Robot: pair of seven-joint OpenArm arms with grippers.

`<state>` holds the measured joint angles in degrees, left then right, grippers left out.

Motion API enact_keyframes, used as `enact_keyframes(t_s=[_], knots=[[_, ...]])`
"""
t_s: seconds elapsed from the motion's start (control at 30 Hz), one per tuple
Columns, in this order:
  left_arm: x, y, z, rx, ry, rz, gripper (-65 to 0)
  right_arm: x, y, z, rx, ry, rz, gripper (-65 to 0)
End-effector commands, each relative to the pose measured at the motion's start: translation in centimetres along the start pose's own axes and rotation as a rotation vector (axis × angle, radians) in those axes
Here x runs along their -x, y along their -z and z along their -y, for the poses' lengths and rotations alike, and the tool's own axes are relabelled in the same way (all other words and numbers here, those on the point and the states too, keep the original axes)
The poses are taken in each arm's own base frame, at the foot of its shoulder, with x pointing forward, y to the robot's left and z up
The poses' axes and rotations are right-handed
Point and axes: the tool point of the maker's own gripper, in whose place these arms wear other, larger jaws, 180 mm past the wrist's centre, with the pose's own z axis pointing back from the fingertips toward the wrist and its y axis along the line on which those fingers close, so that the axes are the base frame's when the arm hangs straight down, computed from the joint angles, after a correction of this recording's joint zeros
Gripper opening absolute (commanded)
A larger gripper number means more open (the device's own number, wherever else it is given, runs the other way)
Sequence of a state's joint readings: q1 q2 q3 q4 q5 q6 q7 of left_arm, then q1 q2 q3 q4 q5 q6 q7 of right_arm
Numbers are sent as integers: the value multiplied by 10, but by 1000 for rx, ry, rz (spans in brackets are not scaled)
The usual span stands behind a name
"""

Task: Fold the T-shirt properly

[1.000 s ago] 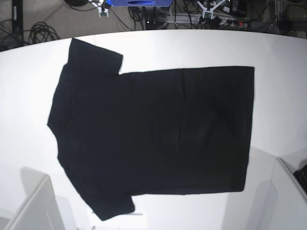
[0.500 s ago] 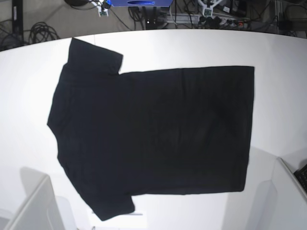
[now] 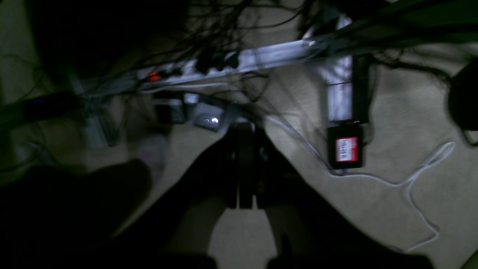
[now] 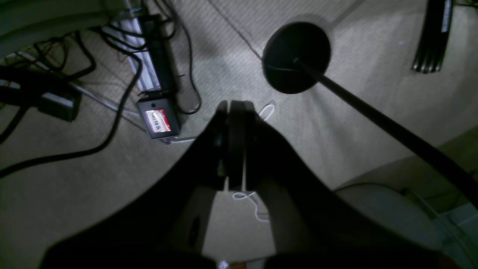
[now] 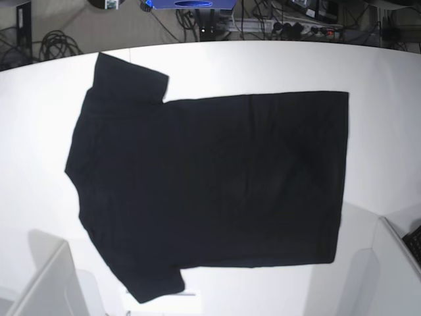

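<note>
The black T-shirt [image 5: 210, 184] lies spread flat on the white table [image 5: 381, 72], plain side up. Its sleeves are at the left and its hem at the right. Neither gripper is over it in the base view. In the left wrist view my left gripper [image 3: 243, 129] is shut and holds nothing, pointing at the carpeted floor beyond the table. The right wrist view shows my right gripper [image 4: 235, 106] the same way, jaws pressed together over the carpet and empty.
White panels stand at the table's near corners [image 5: 46, 283] [image 5: 395, 263]. On the floor lie a power strip [image 3: 209, 67], cables [image 5: 52, 46], a black box with a red label [image 4: 158, 121] and a round black stand base [image 4: 296, 56].
The small white gripper parts past the table's far edge have slid up, almost out of the base view. The T-shirt has not moved.
</note>
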<state>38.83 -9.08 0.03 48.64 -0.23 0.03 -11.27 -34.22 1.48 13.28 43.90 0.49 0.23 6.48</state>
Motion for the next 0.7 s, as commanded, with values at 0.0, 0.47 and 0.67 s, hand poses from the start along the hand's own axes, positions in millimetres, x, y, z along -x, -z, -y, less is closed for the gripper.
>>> enact_keyframes(t_s=[0.0, 0.47, 0.67], knots=[[-1, -8, -6, -7, 14, 20, -650, 9, -7, 11, 24, 6, -3, -650], [-101, -108, -29, -28, -64, 349, -650, -82, -86, 46, 131, 88, 209, -650], [-152, -150, -24, 24, -61, 485, -650, -151, -129, 50, 144, 83, 341, -650]])
